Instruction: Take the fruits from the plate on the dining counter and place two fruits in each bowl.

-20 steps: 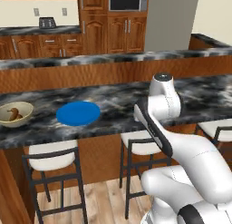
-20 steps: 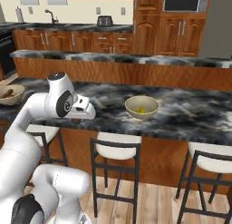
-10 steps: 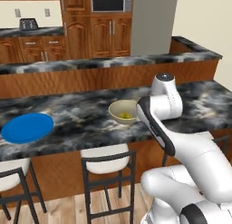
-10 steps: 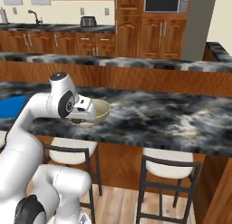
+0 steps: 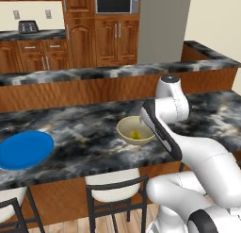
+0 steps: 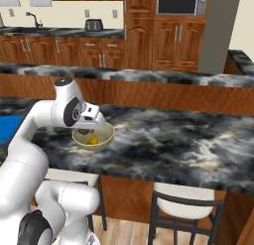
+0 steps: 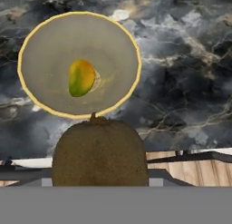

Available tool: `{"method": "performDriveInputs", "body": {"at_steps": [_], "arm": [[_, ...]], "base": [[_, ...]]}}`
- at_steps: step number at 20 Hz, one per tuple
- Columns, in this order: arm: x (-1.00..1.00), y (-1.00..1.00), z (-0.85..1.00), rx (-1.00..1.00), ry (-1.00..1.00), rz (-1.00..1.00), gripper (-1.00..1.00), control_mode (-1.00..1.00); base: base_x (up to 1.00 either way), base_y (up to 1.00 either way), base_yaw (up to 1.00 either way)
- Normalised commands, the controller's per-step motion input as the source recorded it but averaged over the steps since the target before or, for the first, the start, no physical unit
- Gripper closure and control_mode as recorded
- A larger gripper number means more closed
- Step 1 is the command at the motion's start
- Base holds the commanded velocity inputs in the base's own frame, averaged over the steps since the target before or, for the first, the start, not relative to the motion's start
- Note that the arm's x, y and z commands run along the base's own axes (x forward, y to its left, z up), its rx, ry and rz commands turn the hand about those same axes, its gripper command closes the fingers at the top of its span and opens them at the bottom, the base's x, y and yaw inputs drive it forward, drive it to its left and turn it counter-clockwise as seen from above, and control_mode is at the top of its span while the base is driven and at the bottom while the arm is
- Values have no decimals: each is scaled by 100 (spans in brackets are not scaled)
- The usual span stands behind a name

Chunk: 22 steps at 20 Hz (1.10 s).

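- The surface [image 5: 84, 128] is black-and-grey marbled stone with reddish-brown wooden sides; wide bare stretches of stone lie to the right of the bowl [image 5: 135, 130] and between it and the blue plate [image 5: 24, 149].
- The bowl stands near the front edge of the surface, about midway along the part in the left base view; the plate lies flat toward the left end, also near the front edge, well apart from the bowl.
- The bowl is round, deep and cream-beige with a tan rim; a yellow-green fruit [image 7: 81, 77] lies inside it, a little off the middle of its floor.
- The hand [image 6: 93, 122] hangs over the near rim of the bowl and has a dark brown, rough-skinned ball [image 7: 99, 153] in its grip; the fingers are hidden behind the ball, so how wide they stand cannot be told.
- In the hand view the ball sits just short of the bowl's near rim, above the front edge of the surface.
- A raised ledge [image 5: 117, 74] of the same stone runs along the back edge of the surface.
- Stools [image 5: 113, 192] with pale seats stand below the front edge.
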Motion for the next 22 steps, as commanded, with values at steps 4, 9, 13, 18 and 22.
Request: {"method": "performDriveInputs", "body": {"at_steps": [4, 9, 13, 18, 22], "arm": [[0, 0, 0, 0, 0, 0, 100, 100], [50, 18, -2, 2, 10, 0, 100, -100], [96, 26, -26, 11, 24, 5, 100, -100], [84, 30, -36, 2, 17, 1, 100, -100], [74, 10, -43, 0, 0, 0, 100, -100]], "base": [[50, 6, 0], [24, 5, 0], [0, 0, 0], [0, 0, 0], [0, 0, 0]]}}
